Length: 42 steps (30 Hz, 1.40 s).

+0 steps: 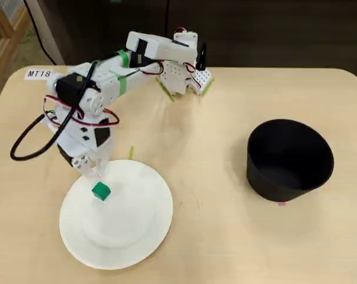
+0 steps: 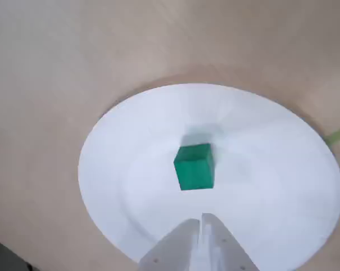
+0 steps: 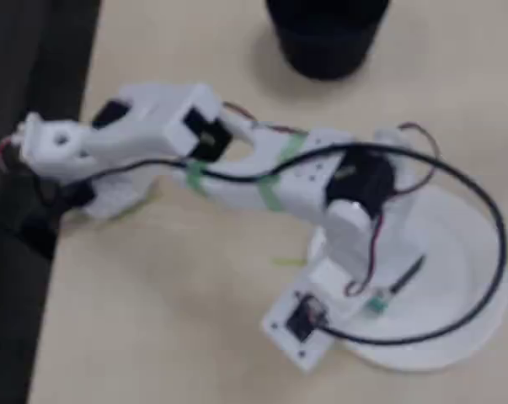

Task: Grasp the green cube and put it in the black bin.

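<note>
You have a green cube (image 1: 100, 191) on a plain white plate (image 1: 131, 236). The bin (image 1: 289, 160) is black. Your table (image 1: 225, 236) is pale tan.

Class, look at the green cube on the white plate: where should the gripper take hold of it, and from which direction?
Grip the green cube across two opposite vertical faces, coming down from above. It sits flat and alone on the white plate, so every side looks free. The gripper hangs just short of it, fingertips together, and would probably need to open first.

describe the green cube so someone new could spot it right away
Find the white paper plate on the tan table's left side in a fixed view. The green cube sits on it, just under the gripper; it is the only coloured thing there.
</note>
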Available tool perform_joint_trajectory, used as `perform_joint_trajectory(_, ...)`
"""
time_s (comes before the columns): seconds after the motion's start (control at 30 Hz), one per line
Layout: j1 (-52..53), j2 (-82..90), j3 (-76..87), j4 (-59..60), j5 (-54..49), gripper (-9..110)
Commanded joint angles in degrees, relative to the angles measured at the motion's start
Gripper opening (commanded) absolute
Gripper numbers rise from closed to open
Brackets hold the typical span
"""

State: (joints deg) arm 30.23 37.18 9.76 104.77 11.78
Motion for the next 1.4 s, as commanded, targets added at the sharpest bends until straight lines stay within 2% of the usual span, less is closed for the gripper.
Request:
perform_joint_trajectory(0.0,0.4,0.4,-2.6,0.4,-0.4,0)
perform_joint_trajectory(0.27,-0.7,-3.1,-3.7,0.4,-5.4,22)
perform_joint_trajectory(0.43,-1.1,-5.6,-5.6,0.4,-6.8,27)
perform_joint_trajectory(1.17,-2.0,-10.5,-7.8,-0.1,-6.2,23)
perform_joint_trajectory(1.37,-1.7,-12.7,-10.4,-0.1,-4.6,16)
